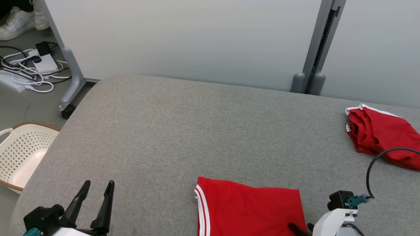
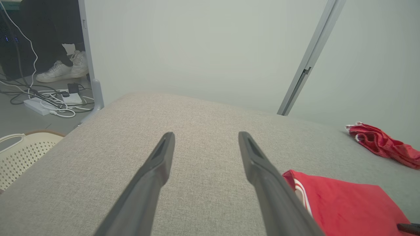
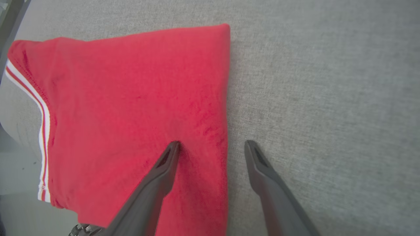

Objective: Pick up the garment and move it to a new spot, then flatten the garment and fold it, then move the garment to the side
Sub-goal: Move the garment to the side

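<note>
Grey fabric covers the counter (image 1: pixel 197 131), which stands against pale wall panels (image 1: pixel 197 36). The garment (image 1: pixel 249 209), red with white trim stripes, lies folded flat at the counter's near edge, right of centre. The right claw (image 3: pixel 212 144) is above the garment's right border with its fingers apart: one fingertip over the cloth, the other over bare counter fabric, nothing clamped. The left claw (image 1: pixel 99 183) is near the near left corner, fingers apart and empty. A second red garment (image 1: pixel 380 137) lies crumpled at the right edge. A perforated basket (image 1: pixel 19 154) stands on the floor beyond the left edge.
</note>
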Robot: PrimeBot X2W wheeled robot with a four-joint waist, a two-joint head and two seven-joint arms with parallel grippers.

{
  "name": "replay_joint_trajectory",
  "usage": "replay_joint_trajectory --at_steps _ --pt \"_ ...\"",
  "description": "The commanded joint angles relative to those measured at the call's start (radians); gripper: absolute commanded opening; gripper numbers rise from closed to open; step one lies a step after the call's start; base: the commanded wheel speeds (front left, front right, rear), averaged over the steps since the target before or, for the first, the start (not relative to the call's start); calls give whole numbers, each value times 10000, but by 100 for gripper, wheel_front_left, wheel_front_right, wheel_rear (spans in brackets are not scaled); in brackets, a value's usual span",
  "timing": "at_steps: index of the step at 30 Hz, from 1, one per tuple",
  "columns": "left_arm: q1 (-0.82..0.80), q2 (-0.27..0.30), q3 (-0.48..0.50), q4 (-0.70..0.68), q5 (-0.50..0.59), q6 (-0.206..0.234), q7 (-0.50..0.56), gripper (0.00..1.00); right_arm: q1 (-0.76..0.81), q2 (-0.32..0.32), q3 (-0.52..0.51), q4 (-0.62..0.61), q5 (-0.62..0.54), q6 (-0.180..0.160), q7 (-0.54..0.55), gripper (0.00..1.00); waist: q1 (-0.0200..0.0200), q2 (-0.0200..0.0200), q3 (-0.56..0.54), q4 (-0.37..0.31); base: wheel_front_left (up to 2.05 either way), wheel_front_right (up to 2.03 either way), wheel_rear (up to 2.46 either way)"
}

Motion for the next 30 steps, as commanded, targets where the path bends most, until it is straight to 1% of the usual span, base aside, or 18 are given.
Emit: replay_joint_trajectory --at_steps 1,7,13,14,15,16,17,18,25,30 --pt "-163 44 7 20 -17 -47 29 100 -66 37 -42 121 64 5 162 100 0 -1 14 32 0 0 0" --pt "-221 57 -25 36 -36 -63 12 100 -238 141 -243 553 90 2 515 100 0 -1 70 144 0 0 0" --pt "-280 55 -48 67 -49 -75 9 100 -519 186 155 693 559 5 289 100 0 -1 111 243 0 0 0" --pt "-284 53 -55 71 -50 -76 8 100 -575 191 234 678 666 5 170 77 0 -1 113 256 0 0 0" --pt "-273 53 -56 76 -53 -75 8 100 -640 182 304 687 762 5 45 45 0 -1 114 265 0 0 0" --pt "-256 55 -61 83 -55 -72 7 100 -677 179 378 717 826 5 -59 33 0 -1 112 271 0 0 0" --pt "-240 58 -62 89 -58 -64 6 100 -711 170 433 749 850 5 -143 15 0 -1 107 274 0 0 0" --pt "-237 58 -64 93 -59 -55 5 100 -745 159 459 771 860 5 -233 0 0 -1 101 274 0 0 0" --pt "-164 55 -48 65 -72 1 -9 100 -1014 127 649 871 918 5 -531 0 0 -1 51 185 0 0 0" --pt "-181 52 -61 4 -34 -5 -22 100 -1357 -116 1011 573 917 5 -803 0 0 -1 75 -21 0 0 0"
